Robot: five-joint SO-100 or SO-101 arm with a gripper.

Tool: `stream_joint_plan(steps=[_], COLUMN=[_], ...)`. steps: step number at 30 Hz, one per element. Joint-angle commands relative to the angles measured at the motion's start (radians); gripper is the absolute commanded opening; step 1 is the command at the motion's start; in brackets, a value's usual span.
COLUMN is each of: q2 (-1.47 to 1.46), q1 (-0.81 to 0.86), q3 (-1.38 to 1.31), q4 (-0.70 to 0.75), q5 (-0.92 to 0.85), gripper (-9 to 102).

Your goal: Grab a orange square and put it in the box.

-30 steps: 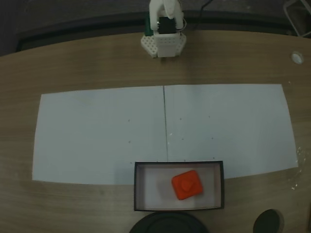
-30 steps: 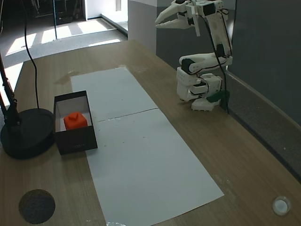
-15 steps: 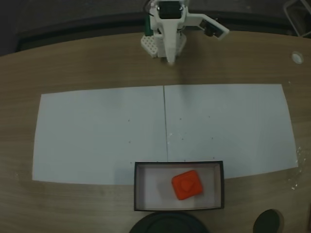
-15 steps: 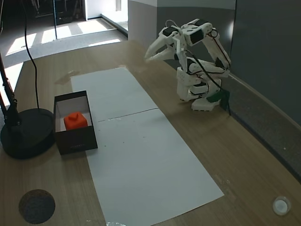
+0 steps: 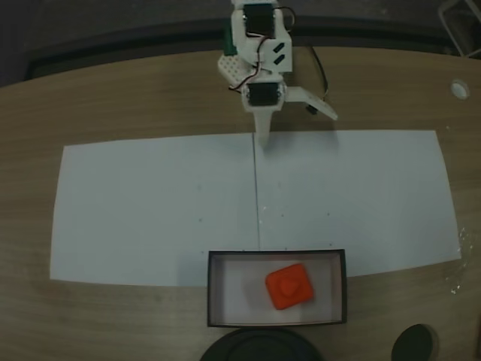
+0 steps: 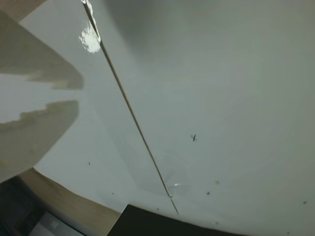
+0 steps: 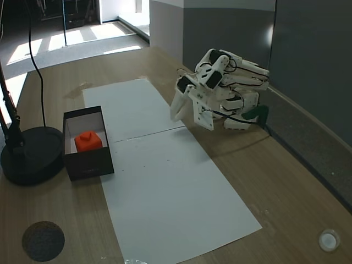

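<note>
The orange square (image 5: 289, 286) lies inside the box (image 5: 216, 289), right of the middle of its white floor. In a fixed view from the side, the orange square (image 7: 88, 141) sits in the box (image 7: 88, 164) at the left. My gripper (image 5: 297, 128) is far from the box, low over the far edge of the white paper. It is nearly closed, with its fingers pointing down the paper seam. In that side view the gripper (image 7: 191, 122) holds nothing. In the wrist view, a finger (image 6: 29, 142) shows at the left and the box wall (image 6: 147, 223) at the bottom.
Two white paper sheets (image 5: 150, 203) meet at a seam across the wooden table. A black round lamp base (image 5: 259, 347) stands just beside the box, with a thin pole (image 7: 8, 104) rising from it. A dark disc (image 5: 413, 344) and a small white round cap (image 5: 459, 88) lie on the wood.
The arm has folded down from a raised pose and reached forward, bringing the nearly closed gripper low over the paper's far edge. The orange square and the box have not moved.
</note>
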Motion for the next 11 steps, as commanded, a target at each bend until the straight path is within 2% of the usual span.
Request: stream_joint_plan(steps=[1,11], q2=[0.023,0.023], q1=[0.009,0.008], q3=[-0.071,-0.071], q4=[0.074,0.067], q5=[-0.003,0.005], gripper=[0,0])
